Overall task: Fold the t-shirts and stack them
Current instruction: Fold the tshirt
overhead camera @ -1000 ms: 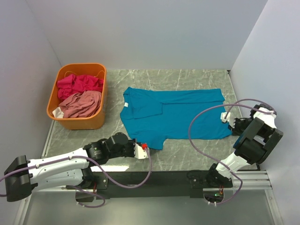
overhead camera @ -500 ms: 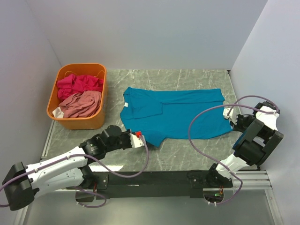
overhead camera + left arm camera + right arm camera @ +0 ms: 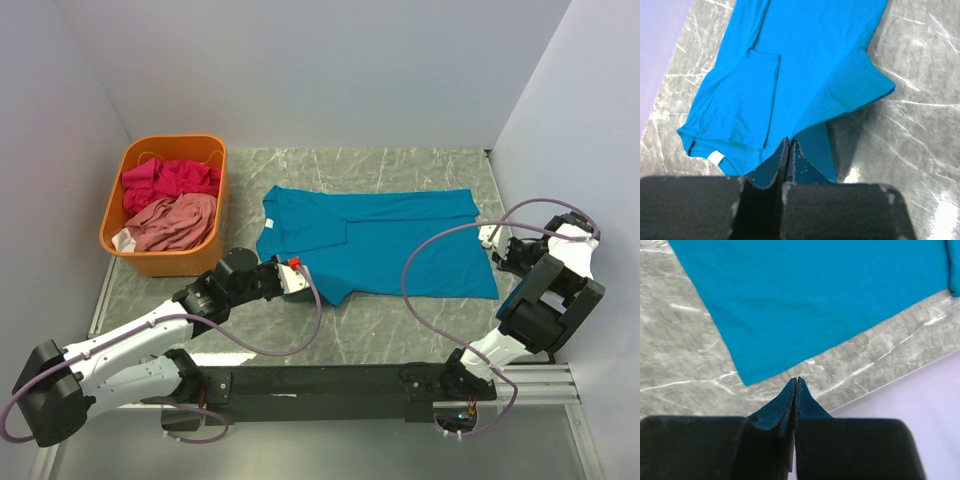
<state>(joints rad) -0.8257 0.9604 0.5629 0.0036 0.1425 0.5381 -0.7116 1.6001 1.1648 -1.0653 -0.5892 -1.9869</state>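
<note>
Grey marble table [image 3: 370, 325] stood between pale walls. Nearest us on the left, the left gripper [image 3: 789, 143] was clenched, its fingers pressed together with the near sleeve of the teal shirt [image 3: 380, 240] held up between them. On the right, the right gripper [image 3: 796, 381] was likewise clenched but empty, over bare marble just beside the shirt's hem corner. We saw the teal shirt spread flat mid-table, collar to the left, 1 sleeve folded onto the body. Farther left, the basket [image 3: 165, 262] held 2 more: the salmon shirt [image 3: 175, 222] nearer, the magenta shirt [image 3: 170, 178] behind it.
</note>
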